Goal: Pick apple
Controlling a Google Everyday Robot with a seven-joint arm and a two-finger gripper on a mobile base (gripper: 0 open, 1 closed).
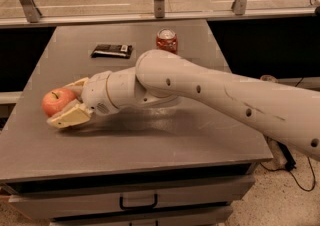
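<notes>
The arm (pixel 210 90) is a thick, smooth, off-white tube dotted with small dark holes. Its cream gripper (pixel 62 104) sits at the surface's (pixel 200 140) nine o'clock.

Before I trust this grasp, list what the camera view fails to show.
- apple: right side hidden by the gripper, which sits around it at the table's left; grip unconfirmed.
- soda can: lower part hidden behind the arm.
- arm: cut off by right edge.
- dark packet: label too small to read.
</notes>
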